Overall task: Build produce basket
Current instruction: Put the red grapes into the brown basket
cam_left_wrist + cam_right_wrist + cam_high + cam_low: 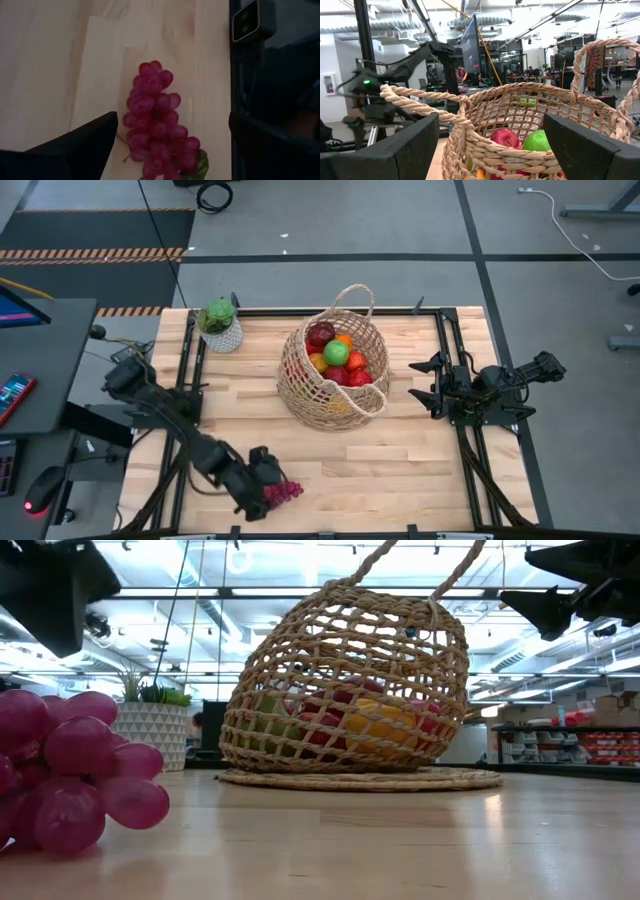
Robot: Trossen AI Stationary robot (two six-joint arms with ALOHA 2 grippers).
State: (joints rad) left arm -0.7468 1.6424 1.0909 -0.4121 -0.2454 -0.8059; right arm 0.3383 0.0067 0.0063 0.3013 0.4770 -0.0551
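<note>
1. One wicker basket [332, 393] stands near the middle of the bench [400, 470], a little toward the far edge, with two loop handles, one at its far side and one at its near side.
2. In the basket the high view counts about eight pieces: a dark red apple [320, 334], a green apple [337, 352], an orange [345, 340], a yellow piece [318, 362] and four red ones.
3. One purple grape bunch [283, 493] lies on the bench close to the near edge, left of centre, well apart from the basket.
4. One small white pot with a green plant [220, 326] stands near the far left corner.
5. The left gripper [262, 488] sits low over the grape bunch, its fingers spread wide on either side and not closed on it; the left wrist view shows the grapes between the two dark fingers.
6. The right gripper [420, 385] waits at the right edge of the bench, beside the basket, fingers spread and holding nothing.
7. Only the low view shows the round woven mat [360, 779] under the basket; only the right wrist view shows people far back in the room.
</note>
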